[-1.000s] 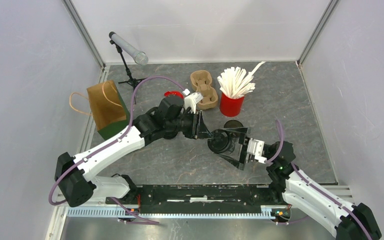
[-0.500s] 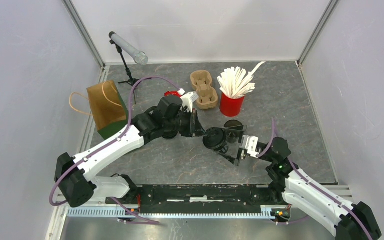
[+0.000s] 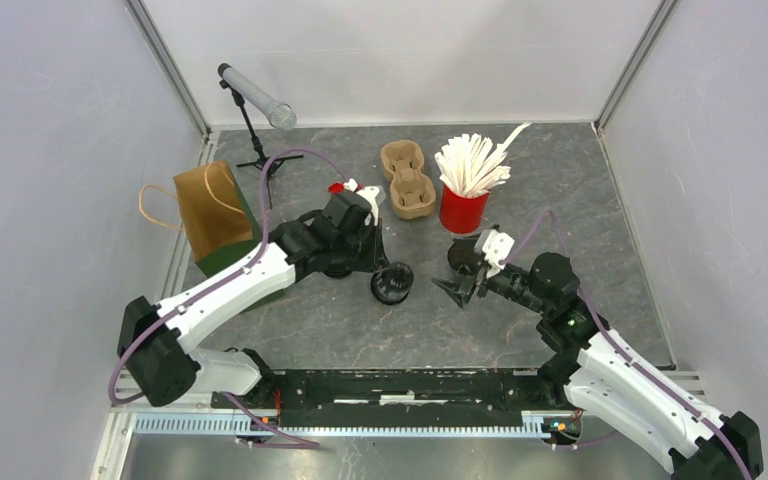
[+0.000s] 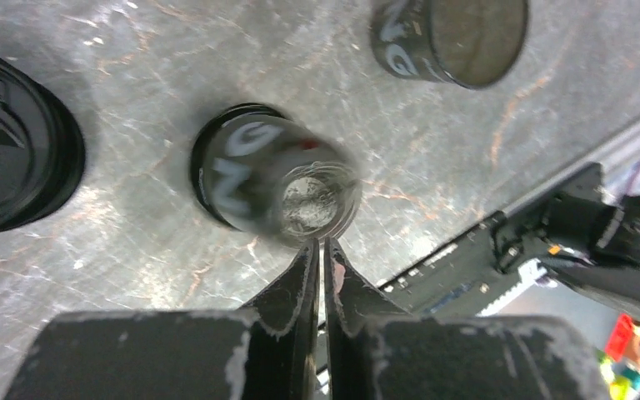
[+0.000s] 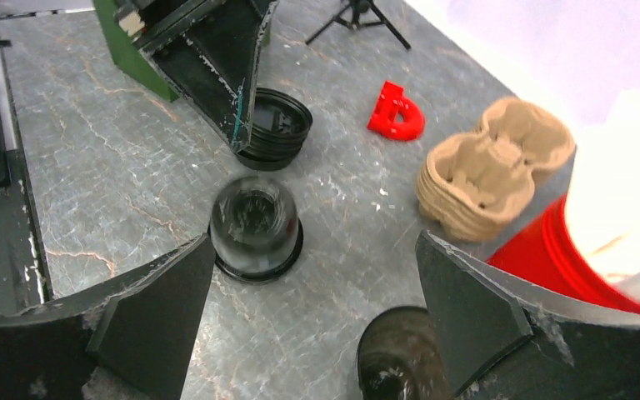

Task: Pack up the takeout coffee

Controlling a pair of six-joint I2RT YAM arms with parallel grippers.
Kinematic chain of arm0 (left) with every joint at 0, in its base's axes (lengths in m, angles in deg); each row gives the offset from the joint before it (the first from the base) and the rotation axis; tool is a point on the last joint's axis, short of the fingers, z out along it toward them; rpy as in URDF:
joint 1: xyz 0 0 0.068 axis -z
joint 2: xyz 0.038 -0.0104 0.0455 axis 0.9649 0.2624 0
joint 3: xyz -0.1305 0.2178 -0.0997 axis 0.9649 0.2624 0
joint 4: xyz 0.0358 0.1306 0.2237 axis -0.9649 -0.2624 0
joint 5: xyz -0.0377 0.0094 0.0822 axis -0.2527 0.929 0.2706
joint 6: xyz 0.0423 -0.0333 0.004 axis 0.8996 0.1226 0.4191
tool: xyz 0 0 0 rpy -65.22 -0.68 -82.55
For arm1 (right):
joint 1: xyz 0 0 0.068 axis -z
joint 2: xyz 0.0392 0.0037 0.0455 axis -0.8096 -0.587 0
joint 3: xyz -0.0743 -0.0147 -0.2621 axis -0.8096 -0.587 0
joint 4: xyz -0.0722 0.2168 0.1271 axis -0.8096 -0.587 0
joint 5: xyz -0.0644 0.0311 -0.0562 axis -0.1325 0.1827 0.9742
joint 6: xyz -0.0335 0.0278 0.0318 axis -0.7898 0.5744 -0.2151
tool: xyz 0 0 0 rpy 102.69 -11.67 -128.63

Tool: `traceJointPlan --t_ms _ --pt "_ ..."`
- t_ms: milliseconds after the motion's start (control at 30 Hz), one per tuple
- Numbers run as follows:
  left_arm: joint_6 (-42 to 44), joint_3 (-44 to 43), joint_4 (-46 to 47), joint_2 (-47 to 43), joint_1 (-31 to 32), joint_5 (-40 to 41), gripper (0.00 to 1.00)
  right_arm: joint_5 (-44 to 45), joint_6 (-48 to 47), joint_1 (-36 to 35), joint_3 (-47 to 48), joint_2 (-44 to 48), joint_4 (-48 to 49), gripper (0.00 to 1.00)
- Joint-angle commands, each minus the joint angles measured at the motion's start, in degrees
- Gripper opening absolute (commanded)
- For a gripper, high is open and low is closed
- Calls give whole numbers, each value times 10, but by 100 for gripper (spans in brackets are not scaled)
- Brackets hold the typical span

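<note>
A dark lidded coffee cup [image 3: 392, 284] stands upside down on the table, held by neither gripper; it also shows in the left wrist view [image 4: 275, 179] and the right wrist view [image 5: 254, 225]. My left gripper [image 3: 380, 262] is shut and empty, its tips [image 4: 321, 248] just beside this cup. A second dark cup [image 3: 465, 257] stands near the red holder and shows at the bottom of the right wrist view [image 5: 404, 358]. My right gripper [image 3: 457, 290] is open and empty [image 5: 315, 242], just in front of the second cup. The cardboard cup carrier [image 3: 407, 180] lies at the back. The brown paper bag [image 3: 210, 210] lies at the left.
A red cup of white stirrers [image 3: 463, 205] stands right of the carrier. A stack of black lids [image 5: 277, 125] lies under my left arm. A small red piece [image 3: 343, 187] lies beside the carrier. A tripod with a grey tube [image 3: 255, 95] stands at the back left.
The cup that sat in my right gripper's jaws now stands upside down on the table, further left. My right gripper stayed open and shifted slightly toward the back. My left gripper closed and shifted left.
</note>
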Motion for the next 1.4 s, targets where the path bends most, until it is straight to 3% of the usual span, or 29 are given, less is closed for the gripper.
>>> traceJointPlan --t_ms 0,100,200,300,433,567,767,1100,1367 --pt "45 -52 -5 33 -3 93 11 78 89 -2 57 7 -100 98" --pt "52 -87 -12 65 -6 119 14 103 119 -2 83 10 -129 98" --pt "54 -104 -26 80 -6 126 24 135 149 -2 68 11 -127 98" --pt "61 -80 -9 72 -6 108 48 117 190 -3 42 0 -116 98" --pt "76 -35 51 57 -6 5 75 119 210 -3 19 -3 -110 95" --pt "77 -11 90 56 1 -65 91 156 214 -3 32 19 -144 94" --pt "124 -11 85 53 55 -13 100 209 223 -3 61 95 -196 97" --pt "174 -54 30 136 112 110 100 233 208 -3 80 145 -234 98" --pt "186 -54 41 173 130 147 97 247 189 -3 80 160 -242 98"
